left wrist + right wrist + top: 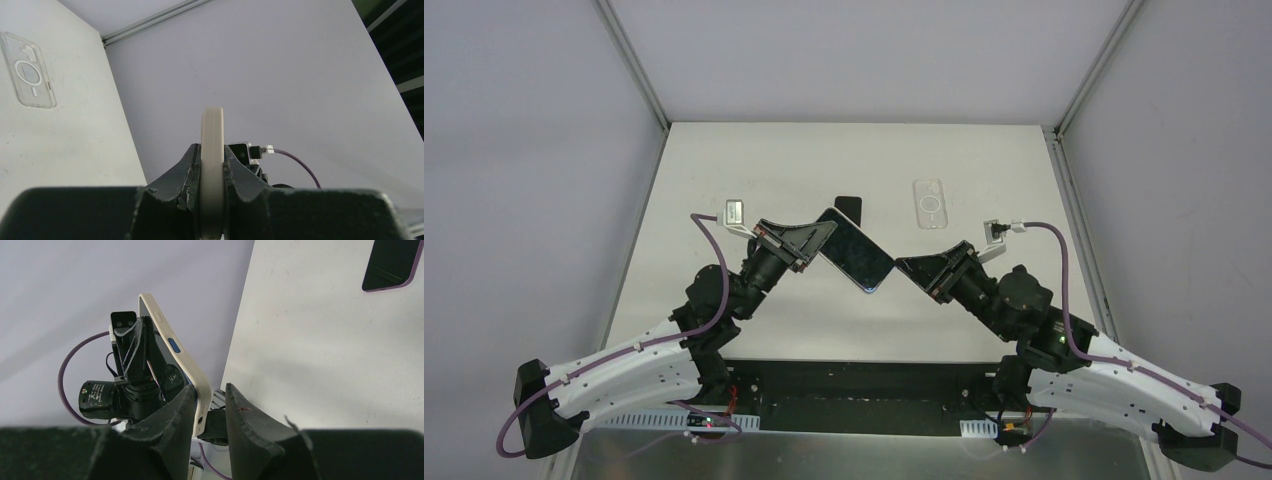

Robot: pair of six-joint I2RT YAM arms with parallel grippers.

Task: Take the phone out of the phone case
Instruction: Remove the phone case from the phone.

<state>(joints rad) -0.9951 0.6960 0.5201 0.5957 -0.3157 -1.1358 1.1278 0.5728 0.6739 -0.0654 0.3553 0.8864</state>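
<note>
The phone (856,252) sits in a cream phone case (176,351) and hangs tilted above the table. My left gripper (820,240) is shut on its upper left end; in the left wrist view the case's cream edge (212,145) stands upright, pinched between both fingers of that gripper (212,167). My right gripper (902,268) is at the phone's lower right corner. Its jaws (210,399) straddle that corner: one finger (180,410) lies against the case, the other finger (245,410) stands a little apart from it.
A clear phone case (932,204) lies flat at the back right of the white table (984,310), also in the left wrist view (28,70). A dark phone in a purple-edged case (849,207) lies behind the held phone, and shows in the right wrist view (392,265).
</note>
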